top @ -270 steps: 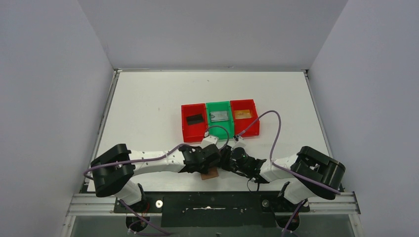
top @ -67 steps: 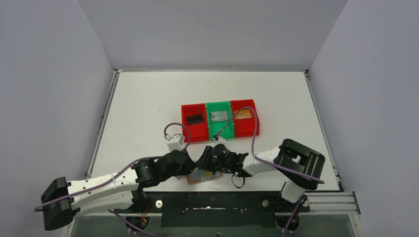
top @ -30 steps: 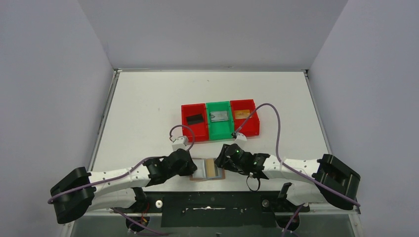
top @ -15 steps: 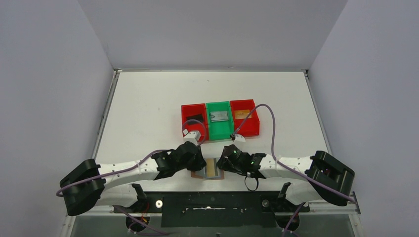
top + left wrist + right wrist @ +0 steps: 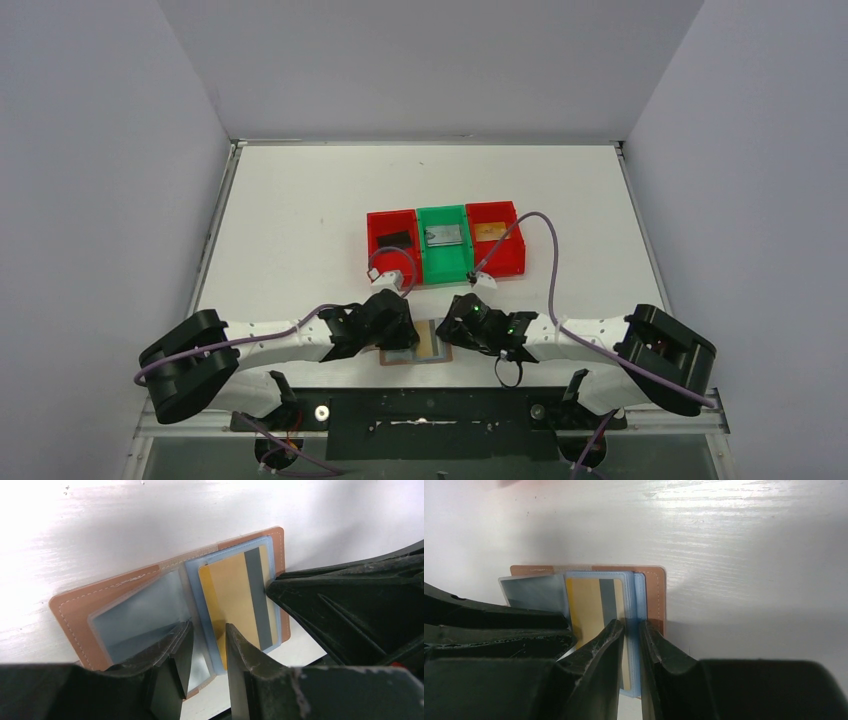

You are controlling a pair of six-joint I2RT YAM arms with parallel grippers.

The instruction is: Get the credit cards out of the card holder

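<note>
The tan-brown card holder (image 5: 404, 356) lies open on the table near the front edge, its blue-grey sleeves fanned out (image 5: 70, 611) (image 5: 655, 592). A gold credit card with a grey stripe (image 5: 231, 597) (image 5: 585, 607) sits in a sleeve. My left gripper (image 5: 207, 630) (image 5: 398, 332) is open, its fingers straddling the sleeve edge beside the gold card. From the right, my right gripper (image 5: 631, 626) (image 5: 452, 332) is shut on the outer blue sleeve edges of the card holder. Other credit cards lie in the bins: black (image 5: 396, 240), silver-grey (image 5: 445, 236), gold (image 5: 490, 231).
Three bins stand in a row behind the card holder: red (image 5: 385, 272), green (image 5: 441, 268), red (image 5: 507, 262). Purple cables loop over the bins from both wrists. The table's front rail runs just below the card holder.
My left gripper has slid right onto the card holder's left half and its jaws have parted. My right gripper has narrowed onto the blue sleeve edges.
</note>
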